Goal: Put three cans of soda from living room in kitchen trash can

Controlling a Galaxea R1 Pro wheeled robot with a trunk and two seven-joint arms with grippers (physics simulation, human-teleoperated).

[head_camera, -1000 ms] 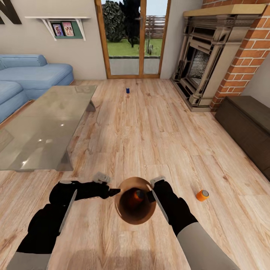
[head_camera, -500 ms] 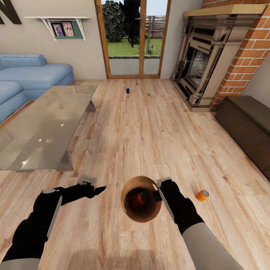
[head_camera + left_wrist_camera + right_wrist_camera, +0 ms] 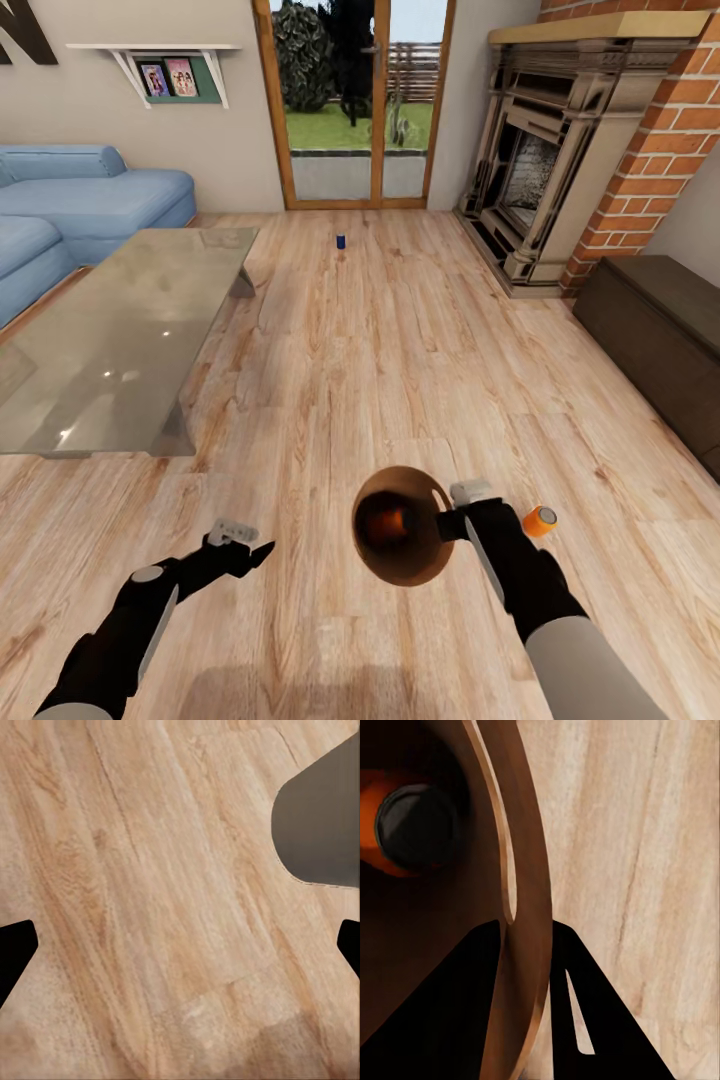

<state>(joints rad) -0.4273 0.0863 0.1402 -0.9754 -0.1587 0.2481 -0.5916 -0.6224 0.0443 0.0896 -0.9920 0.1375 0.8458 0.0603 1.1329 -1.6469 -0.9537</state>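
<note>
The tash can (image 3: 412, 560) hangs tilted above the wood floor, its coppery mouth facing me, with my right gripper (image 3: 443, 524) shut on its right rim. One orange can of soda (image 3: 379, 523) lies inside it; the right wrist view shows that can (image 3: 412, 821) deep in the bin, and the two fingers of the gripper (image 3: 525, 931) straddling the rim (image 3: 529, 870). A second orange can (image 3: 540, 520) stands upright on the floor just right of my right hand. The dark blue can (image 3: 341, 241) stands far off near the glass doors. My left gripper (image 3: 252, 552) is open and holds nothing.
A glass-topped coffee table (image 3: 110, 340) and a light blue sofa (image 3: 90, 200) are at the left. The brick fireplace (image 3: 560, 150) and a dark low cabinet (image 3: 660, 340) line the right side. In the left wrist view a grey-tan shape (image 3: 322, 825) sits over the floorboards.
My right arm has carried the tash can to the right, close to the orange can on the floor. The left arm has drawn back, down and to the left, away from the bin.
</note>
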